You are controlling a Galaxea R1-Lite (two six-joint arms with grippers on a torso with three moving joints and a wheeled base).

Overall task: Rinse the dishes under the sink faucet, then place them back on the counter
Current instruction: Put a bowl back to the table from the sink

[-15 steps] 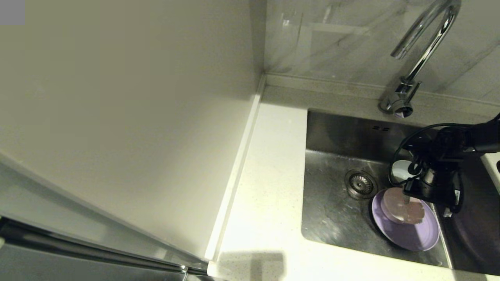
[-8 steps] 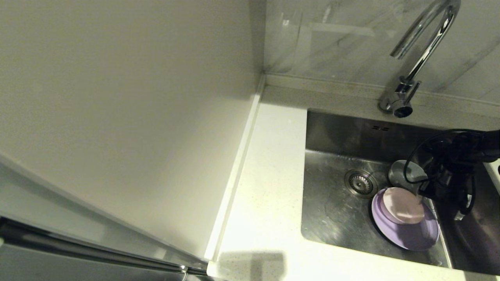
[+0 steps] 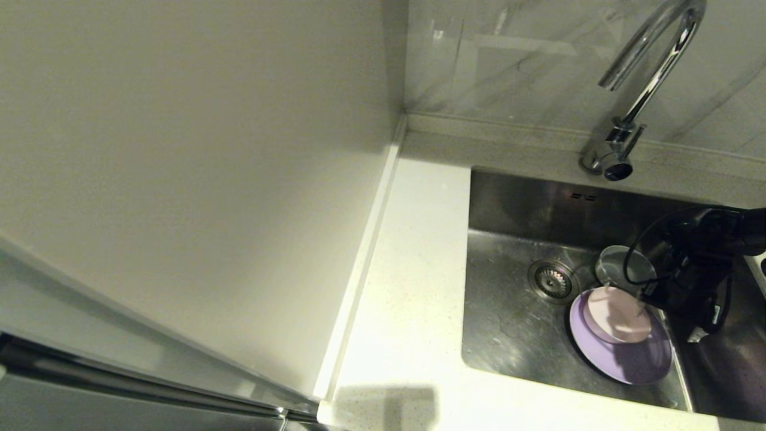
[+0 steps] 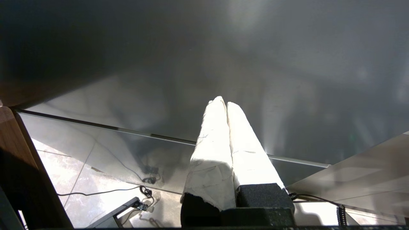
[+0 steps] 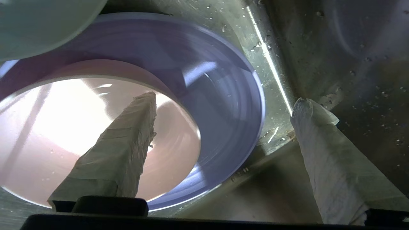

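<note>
The lavender plate lies tilted at the right of the steel sink, and the pink bowl sits on it. The pale blue-white bowl stands just behind them, near the drain strainer. My right gripper hangs low over the plate's right edge and stands open. One finger is above the pink bowl, the other beyond the plate by the sink wall. It holds nothing. The left gripper is shut and empty, away from the sink.
The chrome gooseneck faucet rises behind the sink, its spout high above the basin. No water runs from it. White speckled counter lies left of the sink, bounded by a cream wall panel.
The right gripper has moved lower and to the right, with one finger still over the pink bowl. The pink bowl has settled on the plate.
</note>
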